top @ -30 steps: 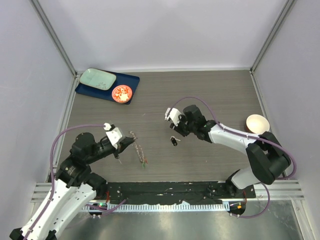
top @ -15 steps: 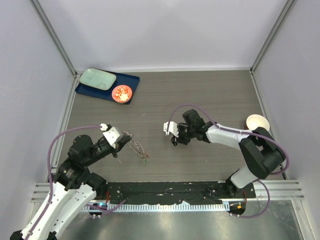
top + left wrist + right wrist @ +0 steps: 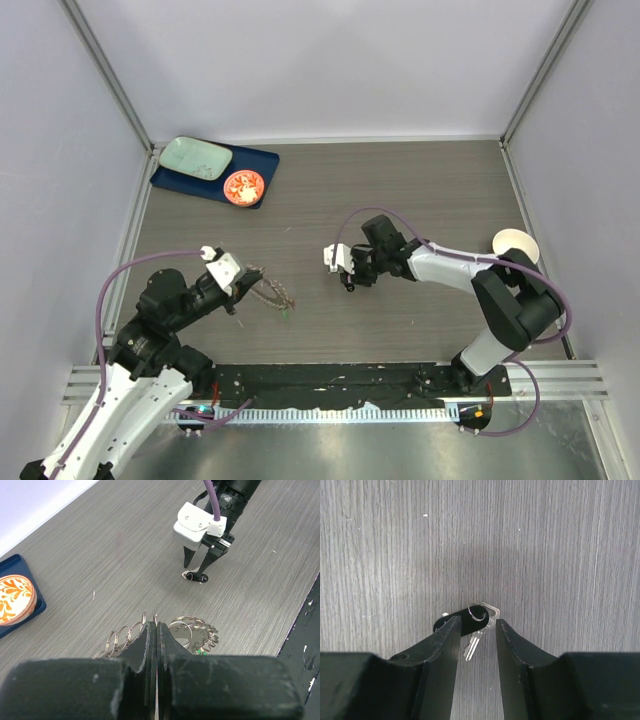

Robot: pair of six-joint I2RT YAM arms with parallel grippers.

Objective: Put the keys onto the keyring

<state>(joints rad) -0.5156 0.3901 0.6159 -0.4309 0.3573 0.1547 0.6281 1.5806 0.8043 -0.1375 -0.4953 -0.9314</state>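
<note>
A black-headed key (image 3: 462, 621) with a small silver key (image 3: 474, 644) and a thin split ring lies flat on the table. My right gripper (image 3: 476, 624) stands open right over it, one finger on each side; the left finger covers part of the black head. In the top view the right gripper (image 3: 348, 282) is at the table's middle. The keyring (image 3: 196, 631), a bunch of small metal rings with a green tag (image 3: 200, 651), is held off the table by my left gripper (image 3: 156, 628), which is shut on it. From above, the left gripper (image 3: 249, 279) holds the keyring (image 3: 274, 296).
An orange-red patterned dish (image 3: 243, 186) and a pale green plate (image 3: 195, 157) sit on a blue tray (image 3: 262, 160) at the back left. A white bowl (image 3: 515, 245) stands at the right edge. The black base rail (image 3: 330, 380) runs along the near edge.
My right gripper has moved down and left onto the black key, its fingers now straddling it. The left gripper has hardly moved, still holding the keyring.
</note>
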